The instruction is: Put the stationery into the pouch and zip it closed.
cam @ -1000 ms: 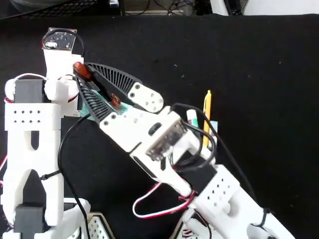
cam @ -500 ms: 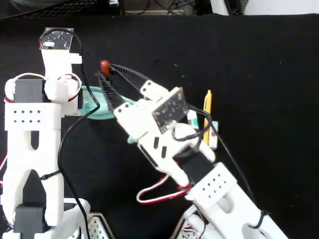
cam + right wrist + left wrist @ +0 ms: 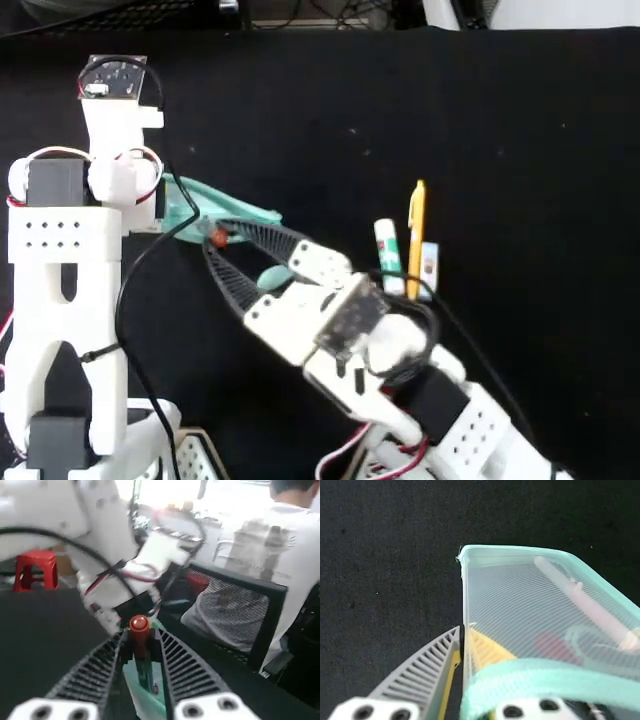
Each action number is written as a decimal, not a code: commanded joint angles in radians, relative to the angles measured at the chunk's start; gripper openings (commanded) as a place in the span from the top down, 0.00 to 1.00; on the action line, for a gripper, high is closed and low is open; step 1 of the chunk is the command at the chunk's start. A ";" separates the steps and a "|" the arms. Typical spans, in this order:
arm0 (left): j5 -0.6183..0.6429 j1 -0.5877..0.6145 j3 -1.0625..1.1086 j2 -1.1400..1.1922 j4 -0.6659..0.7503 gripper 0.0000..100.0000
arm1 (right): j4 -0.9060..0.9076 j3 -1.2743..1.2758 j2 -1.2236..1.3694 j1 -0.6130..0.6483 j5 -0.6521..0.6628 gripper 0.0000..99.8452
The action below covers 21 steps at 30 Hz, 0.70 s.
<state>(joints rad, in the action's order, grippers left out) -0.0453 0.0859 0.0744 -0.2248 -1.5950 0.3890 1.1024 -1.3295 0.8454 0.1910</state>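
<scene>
right gripper (image 3: pixel 213 244) clamped on red-capped marker (image 3: pixel 139 630) at pouch (image 3: pixel 236 210) | left gripper (image 3: pixel 463 639) pinched pouch rim | judged need: marker aligned along opening, released only once inside

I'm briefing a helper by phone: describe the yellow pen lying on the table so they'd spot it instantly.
On the black table, look right of the teal pouch, where three stationery pieces lie side by side. The yellow pen is the middle one, longest and thinnest, between a stubby white-and-green tube and a small pale blue piece.
</scene>
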 commanded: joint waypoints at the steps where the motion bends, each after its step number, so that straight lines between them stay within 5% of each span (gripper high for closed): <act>1: 0.011 0.004 0.065 0.029 0.009 0.97 | 0.068 -0.102 0.081 0.025 0.023 0.98; 8: 0.011 0.004 0.068 0.029 0.009 0.97 | 0.384 -0.386 0.245 0.025 0.023 0.79; 14: 0.011 0.004 0.071 0.029 0.012 0.97 | 0.537 -0.627 0.240 -0.003 0.032 0.79; 17: 0.009 0.008 0.071 0.029 0.012 0.97 | 0.574 -0.719 0.222 -0.141 0.029 0.80; 21: 0.009 0.008 0.071 0.029 0.012 0.97 | 0.621 -0.674 0.209 -0.488 0.023 0.88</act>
<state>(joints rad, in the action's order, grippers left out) -0.0453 0.0859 0.0744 -0.2248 -1.5950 0.9858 0.4335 -1.1224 0.5984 0.2140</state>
